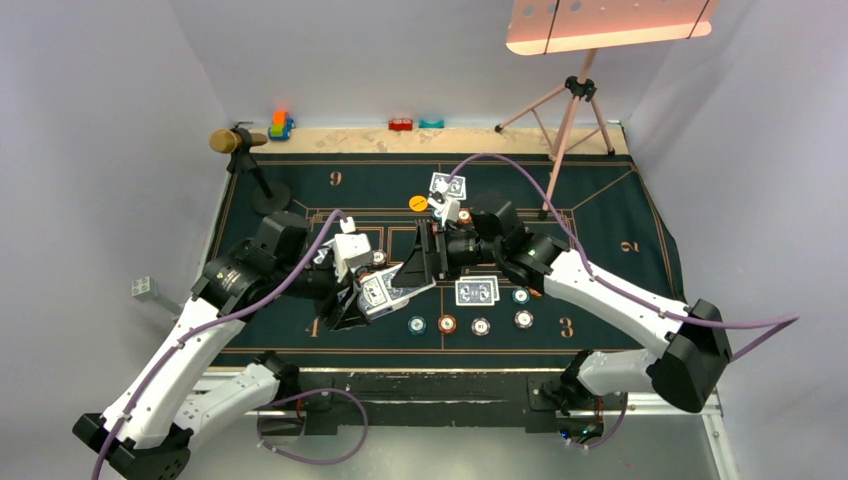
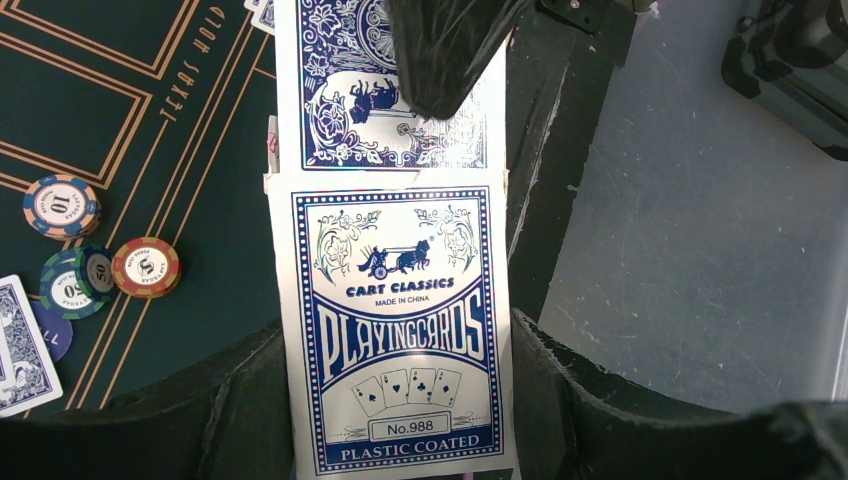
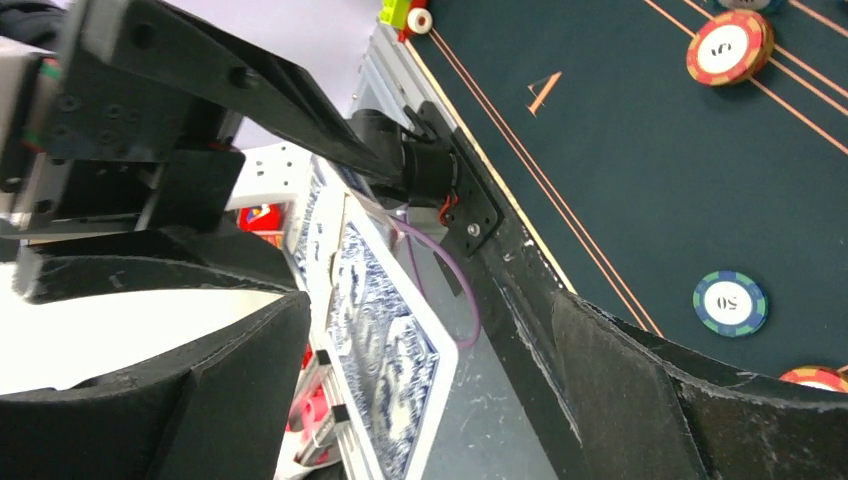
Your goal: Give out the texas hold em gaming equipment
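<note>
My left gripper (image 1: 362, 297) is shut on a blue-and-white playing card box (image 2: 400, 330), held above the mat's near edge. A blue-backed card (image 2: 390, 95) sticks out of the box's far end. My right gripper (image 3: 425, 320) stands open, with its fingers either side of that card (image 3: 385, 350) and apart from it. One of its dark fingers (image 2: 450, 45) covers the card's top. Two cards (image 1: 477, 290) lie face down on the mat, and more cards (image 1: 447, 185) lie beside a yellow disc (image 1: 418, 202). Chips (image 1: 447, 323) sit in a row along the near side.
The dark green mat (image 1: 600, 215) covers the table. A microphone stand (image 1: 262, 190) is at the back left and a pink tripod (image 1: 575, 110) at the back right. Small toys (image 1: 281, 125) line the far edge. Chips (image 2: 146, 267) lie left of the box.
</note>
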Controlling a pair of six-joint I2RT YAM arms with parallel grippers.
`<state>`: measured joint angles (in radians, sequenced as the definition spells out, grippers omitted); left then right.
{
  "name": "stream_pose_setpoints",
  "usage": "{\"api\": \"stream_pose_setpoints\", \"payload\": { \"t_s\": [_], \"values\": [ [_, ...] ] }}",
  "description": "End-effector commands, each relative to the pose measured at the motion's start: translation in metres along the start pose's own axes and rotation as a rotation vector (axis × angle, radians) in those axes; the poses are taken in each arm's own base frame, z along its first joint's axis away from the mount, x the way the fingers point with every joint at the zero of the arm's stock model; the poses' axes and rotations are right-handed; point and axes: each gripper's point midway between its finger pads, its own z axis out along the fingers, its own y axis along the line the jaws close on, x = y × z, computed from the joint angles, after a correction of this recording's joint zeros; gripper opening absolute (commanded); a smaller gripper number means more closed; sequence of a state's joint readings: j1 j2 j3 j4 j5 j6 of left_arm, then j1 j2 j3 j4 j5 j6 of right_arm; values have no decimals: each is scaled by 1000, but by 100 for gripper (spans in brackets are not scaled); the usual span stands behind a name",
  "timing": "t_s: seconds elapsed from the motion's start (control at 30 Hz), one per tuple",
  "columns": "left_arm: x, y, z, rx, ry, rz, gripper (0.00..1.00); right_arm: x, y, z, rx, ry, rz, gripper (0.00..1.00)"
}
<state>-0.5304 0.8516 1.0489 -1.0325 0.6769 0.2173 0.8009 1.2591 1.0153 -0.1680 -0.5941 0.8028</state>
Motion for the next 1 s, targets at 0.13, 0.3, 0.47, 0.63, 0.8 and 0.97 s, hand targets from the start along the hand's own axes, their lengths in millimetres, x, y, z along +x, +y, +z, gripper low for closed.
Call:
{"api": "stream_pose_setpoints", "payload": {
  "t_s": [0.13, 0.3, 0.47, 0.63, 0.8, 0.97],
  "values": [
    [-13, -4, -3, 14, -55, 14, 18, -3, 8, 0, -6, -14, -31, 95],
    [-13, -5, -3, 16, -57, 15, 18, 1, 6, -1, -1, -2, -8, 73],
    [-13, -5, -4, 16, -56, 15, 18, 0, 5, -3, 22, 0, -4, 57],
    [-13, -5, -3, 18, -57, 13, 18, -8, 12, -12, 30, -40, -21, 56],
    [-14, -6, -4, 19, -62, 13, 18, -12, 11, -20, 63, -64, -39, 54],
    [-15, -6, -4, 18, -64, 13, 18, -16, 9, -26, 80, -83, -45, 45]
  ]
}}
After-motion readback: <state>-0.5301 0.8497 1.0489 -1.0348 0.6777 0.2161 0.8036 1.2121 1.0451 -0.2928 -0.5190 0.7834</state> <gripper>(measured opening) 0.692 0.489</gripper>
